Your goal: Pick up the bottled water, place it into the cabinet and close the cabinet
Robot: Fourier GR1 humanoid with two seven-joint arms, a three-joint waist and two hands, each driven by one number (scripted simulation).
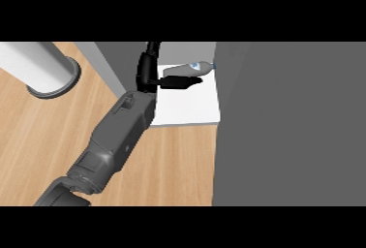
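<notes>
The bottled water point(191, 68) is a grey bottle with a blue label. It lies on its side at the back of the cabinet's white shelf point(190, 109), cap pointing right toward the grey panel. One grey forearm point(118, 135) comes in from the lower left and ends in my left hand point(148, 73) at the shelf's left edge. Its fingers point(152, 51) point straight away from me along the cabinet's left wall. The thumb point(178, 82) reaches right, just below the bottle and touching or almost touching it. Nothing is curled round the bottle. My right hand does not show.
A wide grey cabinet panel point(293, 126) fills the right side. A grey cabinet wall point(114, 68) stands left of the shelf. A white cylinder on a grey round base point(44, 68) stands at the upper left on the wooden counter point(50, 140).
</notes>
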